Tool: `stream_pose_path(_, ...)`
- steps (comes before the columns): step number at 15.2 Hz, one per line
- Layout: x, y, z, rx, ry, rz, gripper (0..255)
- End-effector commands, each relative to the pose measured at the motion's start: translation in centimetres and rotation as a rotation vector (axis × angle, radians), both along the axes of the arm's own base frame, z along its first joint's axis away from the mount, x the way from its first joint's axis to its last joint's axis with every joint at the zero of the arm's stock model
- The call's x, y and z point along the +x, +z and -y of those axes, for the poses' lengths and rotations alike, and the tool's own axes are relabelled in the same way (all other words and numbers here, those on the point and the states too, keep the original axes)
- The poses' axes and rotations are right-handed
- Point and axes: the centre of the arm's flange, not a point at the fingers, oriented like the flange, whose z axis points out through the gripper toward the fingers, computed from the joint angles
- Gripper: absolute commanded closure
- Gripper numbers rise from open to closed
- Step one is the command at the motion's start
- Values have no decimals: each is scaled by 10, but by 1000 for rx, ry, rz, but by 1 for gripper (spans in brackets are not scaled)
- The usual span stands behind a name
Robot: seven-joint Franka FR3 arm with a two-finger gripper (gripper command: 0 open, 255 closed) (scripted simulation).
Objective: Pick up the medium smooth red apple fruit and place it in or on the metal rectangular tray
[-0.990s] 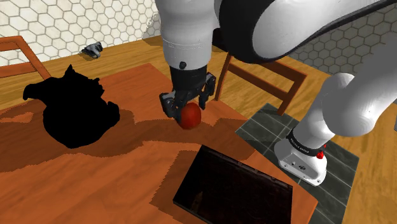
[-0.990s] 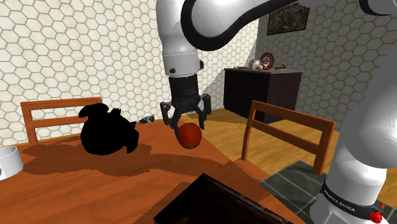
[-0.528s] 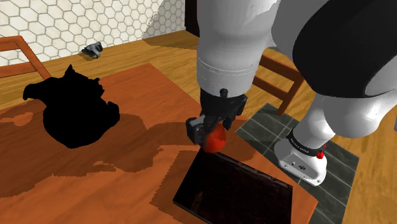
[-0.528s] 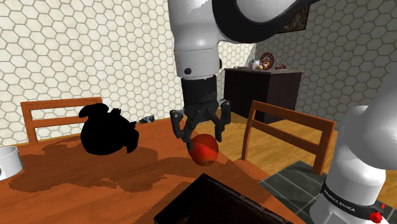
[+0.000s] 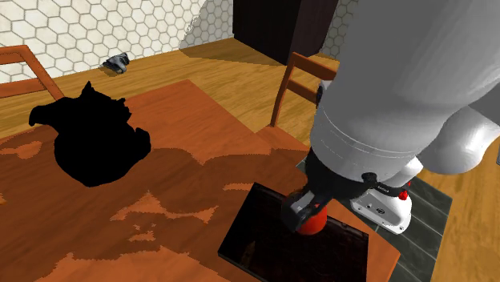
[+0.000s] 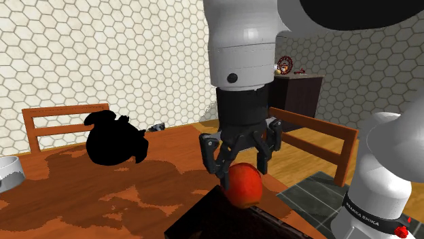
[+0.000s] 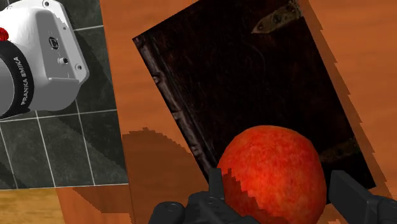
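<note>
My black gripper [image 6: 241, 178] is shut on a red apple [image 6: 244, 185] and holds it in the air over the dark rectangular tray [image 5: 256, 232]. From the shoulder view, the apple [image 5: 313, 220] peeks out under the big white arm, above the tray's far part. Seen from the wrist, the apple [image 7: 273, 175] sits clasped between the two fingers [image 7: 353, 194], and the tray [image 7: 242, 83] lies flat on the brown table beneath it, with small metal fittings at its corners.
A black shapeless object [image 5: 88, 140] sits on the table at the shoulder view's left. Wooden chairs [image 6: 309, 146] stand by the table's edge. The arm's white base [image 5: 381, 200] rests on dark floor tiles. A white bowl [image 6: 8, 173] lies at the second exterior view's left edge.
The arm has carried the apple from the table's middle toward the stand and over the tray. The gripper stayed shut on it throughout.
</note>
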Motion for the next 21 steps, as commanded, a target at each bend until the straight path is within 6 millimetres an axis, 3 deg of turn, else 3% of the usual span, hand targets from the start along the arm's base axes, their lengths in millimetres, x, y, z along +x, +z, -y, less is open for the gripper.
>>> stream_pose_path(1,-41,2,0,0,-1,0,255)
stream_pose_path(17,-41,-83,0,0,-1,0,255)
stream_pose_path(21,-41,-87,0,0,-1,0,255)
